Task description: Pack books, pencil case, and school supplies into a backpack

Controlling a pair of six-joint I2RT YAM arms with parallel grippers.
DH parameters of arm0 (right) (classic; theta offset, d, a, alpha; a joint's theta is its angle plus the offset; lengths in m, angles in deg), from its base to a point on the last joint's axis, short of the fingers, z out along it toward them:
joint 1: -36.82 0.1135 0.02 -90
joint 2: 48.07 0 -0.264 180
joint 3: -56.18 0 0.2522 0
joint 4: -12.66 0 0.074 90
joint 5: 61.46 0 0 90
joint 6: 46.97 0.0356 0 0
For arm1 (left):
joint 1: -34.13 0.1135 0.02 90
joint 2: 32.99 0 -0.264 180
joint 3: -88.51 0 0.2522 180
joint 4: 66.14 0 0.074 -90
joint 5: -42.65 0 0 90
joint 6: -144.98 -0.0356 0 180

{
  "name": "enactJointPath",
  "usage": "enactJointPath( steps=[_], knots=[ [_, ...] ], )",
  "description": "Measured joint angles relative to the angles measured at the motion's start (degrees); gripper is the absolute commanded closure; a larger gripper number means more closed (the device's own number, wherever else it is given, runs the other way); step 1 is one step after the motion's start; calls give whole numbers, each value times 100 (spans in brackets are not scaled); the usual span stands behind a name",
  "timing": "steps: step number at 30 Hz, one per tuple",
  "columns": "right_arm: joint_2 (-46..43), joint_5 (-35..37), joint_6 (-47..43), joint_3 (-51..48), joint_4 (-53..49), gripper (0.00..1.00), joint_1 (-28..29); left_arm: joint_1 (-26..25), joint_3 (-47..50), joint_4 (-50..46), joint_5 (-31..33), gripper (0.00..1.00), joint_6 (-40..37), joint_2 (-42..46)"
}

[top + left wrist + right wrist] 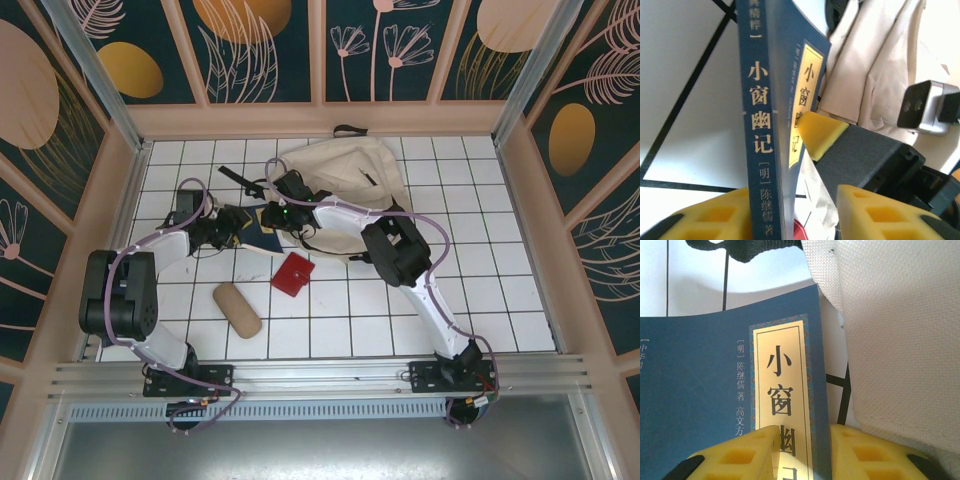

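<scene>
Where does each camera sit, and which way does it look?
Top external: above and behind the arms, looking down on table, backpack and both arms.
Left wrist: on the left arm, looking past its yellow fingers at the book spine.
Right wrist: on the right arm, past its fingers at the book cover.
Shared: both wrist views show book and backpack.
</scene>
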Motion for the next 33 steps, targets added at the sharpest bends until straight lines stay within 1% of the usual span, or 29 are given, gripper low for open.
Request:
enactJointPath(
  steps=[2,3,5,7,10,12,14,16,18,21,23,26,30,33],
  knots=[
    [0,-48,-9,0,28,63,-2,0,-72,-164,125,78,-116,0],
    [-7,-66,-24,0,35,61,-2,0,-118,-260,188,81,-186,0],
    [-24,-109,-55,0,35,56,-4,-4,-234,-492,398,92,-341,13],
    [-76,-170,-94,-13,22,50,-20,-7,-326,-691,595,95,-514,81],
    [-319,-310,-205,-149,-57,44,-37,-26,-413,-933,1019,97,-741,435],
    [-654,-411,-251,-413,-35,40,-61,-28,-463,-1078,1255,97,-870,789],
    [-1200,-498,-262,-820,48,36,-101,-26,-575,-1163,1427,97,-999,1178],
    [-1768,-603,-238,-1224,271,33,-162,-28,-691,-1150,1443,96,-1071,1447],
    [-2345,-782,-149,-1670,597,32,-254,-26,-802,-1099,1305,96,-1091,1622],
    [-3121,-1169,155,-2317,1250,28,-492,-28,-1016,-935,1019,96,-1058,1652],
    [-3471,-1357,415,-2734,1690,24,-640,-39,-1056,-673,798,98,-918,1657],
    [-3766,-1569,876,-3324,2323,22,-798,-153,-1054,-238,612,98,-551,1657],
    [-3897,-1731,1683,-4017,3128,19,-881,-501,-1045,525,549,97,24,1655],
    [-3958,-1744,2476,-4518,3864,17,-942,-741,-925,1355,570,97,518,1655]
  ],
)
